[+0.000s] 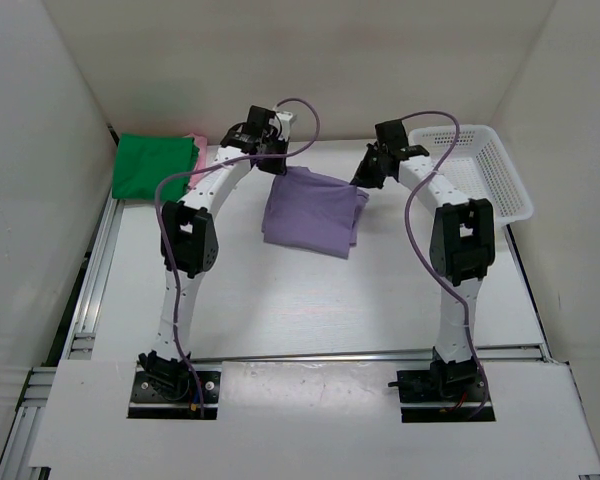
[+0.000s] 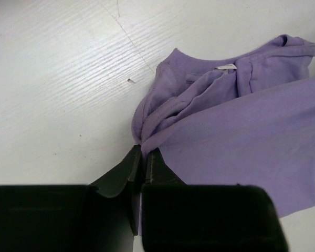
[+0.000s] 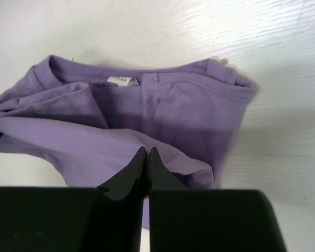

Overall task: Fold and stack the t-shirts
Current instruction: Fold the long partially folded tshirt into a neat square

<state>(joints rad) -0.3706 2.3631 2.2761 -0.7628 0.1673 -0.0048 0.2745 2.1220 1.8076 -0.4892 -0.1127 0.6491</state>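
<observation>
left hand (image 2: 143,152), right hand (image 3: 148,151) tight on purple t-shirt (image 1: 310,215); green t-shirt (image 1: 155,165), basket (image 1: 512,178) apart

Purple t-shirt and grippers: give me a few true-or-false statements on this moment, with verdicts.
The left gripper is shut on the purple t-shirt. True.
The right gripper hangs open. False: the right gripper is shut on the same shirt.
The green t-shirt lies folded at the far left of the table. True.
The purple t-shirt sits in the basket. False: it is on the table; the white basket stands at the far right.
</observation>
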